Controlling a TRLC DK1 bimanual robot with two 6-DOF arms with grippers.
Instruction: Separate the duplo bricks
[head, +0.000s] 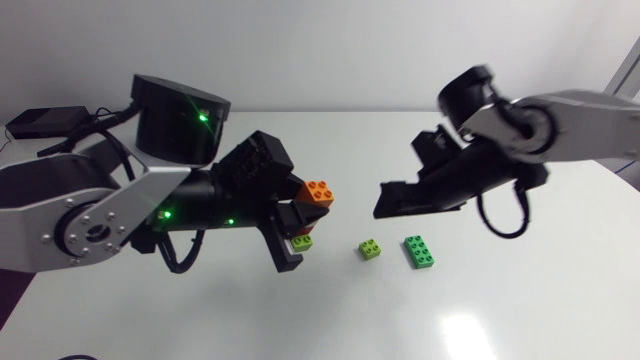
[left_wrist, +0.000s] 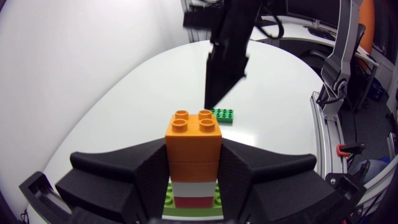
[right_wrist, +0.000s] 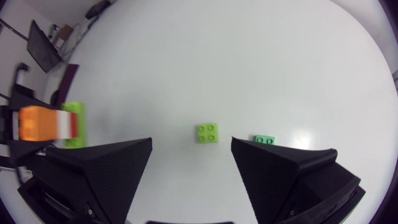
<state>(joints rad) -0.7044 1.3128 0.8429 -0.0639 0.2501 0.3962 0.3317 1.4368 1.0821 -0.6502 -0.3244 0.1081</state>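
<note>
**Head view**
- Table (head: 200, 310): white, bearing two loose bricks.
- Left arm (head: 90, 215): enters from the left and reaches toward the middle.
- Left gripper (head: 292, 228): clamped on the brick stack (head: 312, 208), one finger on each side. The orange brick (head: 320, 192) is at the stack's far end and a lime base (head: 302, 240) at its near end.
- Right arm (head: 560, 125): enters from the right.
- Right gripper (head: 392, 200): points left toward the stack and is apart from it.
- Lime brick (head: 371, 248): small and square, flat on the table, right of the stack.
- Green brick (head: 419, 251): longer and darker, just right of the lime brick, not touching it.

**Left wrist view**
- Left gripper (left_wrist: 193, 171): both fingers press the brick stack (left_wrist: 193, 168) from opposite sides.
- Stack order, from the studded end inward: orange brick (left_wrist: 193, 140), white layer (left_wrist: 193, 186), red layer (left_wrist: 191, 200), lime base (left_wrist: 171, 198).
- Right gripper (left_wrist: 225, 59): hangs ahead of the stack and above the table.
- Green brick (left_wrist: 222, 115): on the table beyond the orange brick, under the right gripper.

**Right wrist view**
- Right gripper (right_wrist: 190, 152): fingers spread wide with nothing held between them.
- Lime brick (right_wrist: 207, 132): on the table ahead of the gap between the fingers, studs up.
- Green brick (right_wrist: 264, 139): beside the lime brick, partly hidden by one finger.
- Brick stack (right_wrist: 53, 123): off to one side, well apart from the loose bricks.
</note>
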